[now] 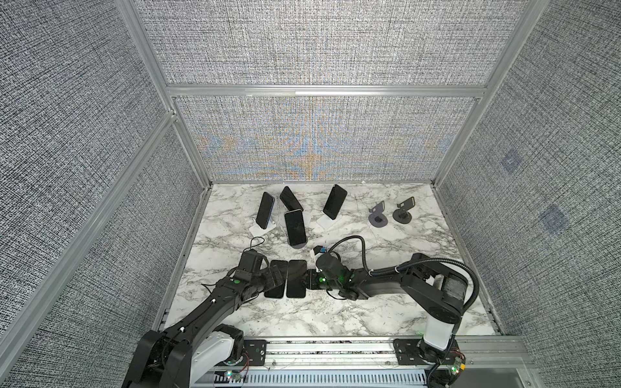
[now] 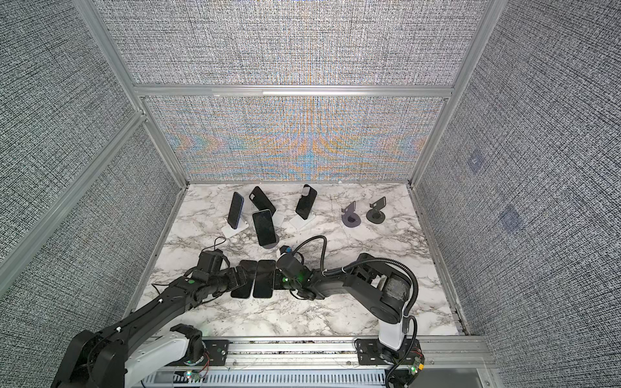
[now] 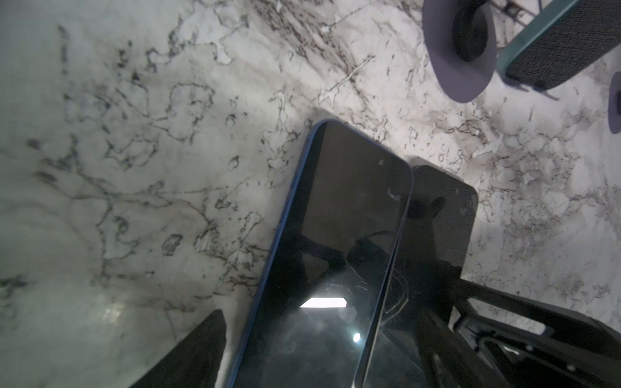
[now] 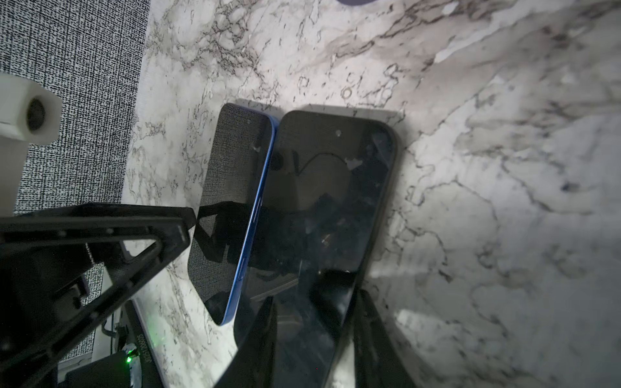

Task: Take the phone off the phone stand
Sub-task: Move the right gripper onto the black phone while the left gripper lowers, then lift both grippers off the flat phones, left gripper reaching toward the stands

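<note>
Left tool (image 1: 276, 276) is spread wide and sits low at the outer long edge of the blue phone (image 1: 278, 291). The right tool (image 1: 309, 279) reaches in from the opposite side to the black phone (image 1: 296, 278). In both top views those two phones lie flat, side by side, near the front of the worktop (image 1: 369, 302), off any stand. My guess is they're up front to stay clear of the leaning phones (image 1: 295, 228) crowded on stands at the back. An empty purple stand (image 1: 378, 216) and an empty black stand (image 1: 405, 211) sit close together, back right.

Left wrist view: the blue phone's inner edge meets the black one, either touching or slightly over it, can't tell which. The left finger (image 3: 198, 352) showing has a strip of bare worktop between it and the phone, so nothing's gripped. There's plenty of open marble on that side for backing off.

Right wrist view: the right tool's fingers (image 4: 373, 336) straddle the black phone's free long edge. It's dark on dark, so I can't tell if they're pinching it or just sitting there. The left tool's fingertip (image 4: 181, 218) is just beside the blue phone's outer edge. There's bare marble beyond the black phone's free edge, and the wall panel is closer on the blue side.
</note>
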